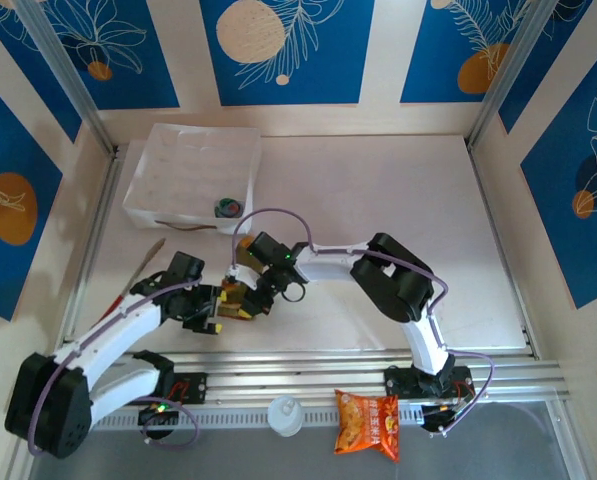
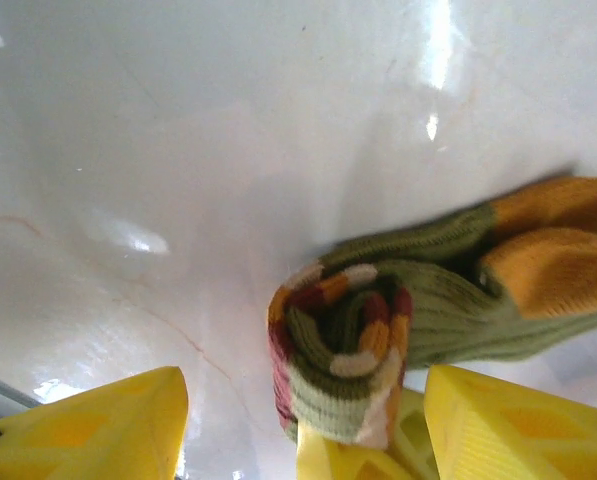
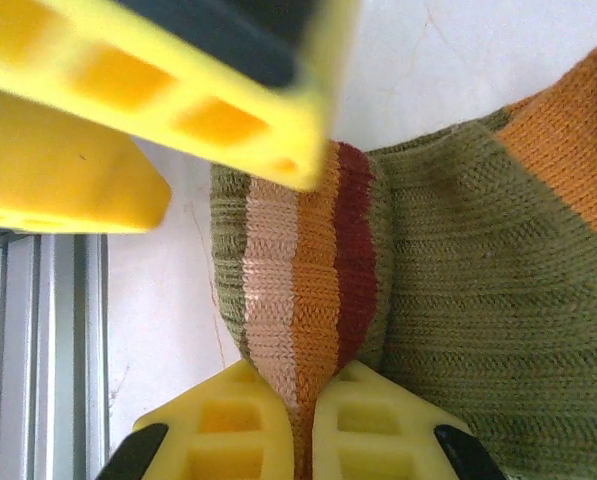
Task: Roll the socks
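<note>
White glossy tabletop (image 1: 398, 190), walled by pale boards with blue leaf panels (image 1: 278, 50), carries a clear bin (image 1: 150, 185) beyond the jaws and an orange snack packet (image 1: 368, 425) on the rail behind them. The olive sock (image 2: 398, 320) lies on it, its striped cuff clamped between the jaws of the right gripper (image 3: 303, 425). On the left gripper (image 2: 308, 445) the jaws stand apart, with the sock's rolled end between them.
</note>
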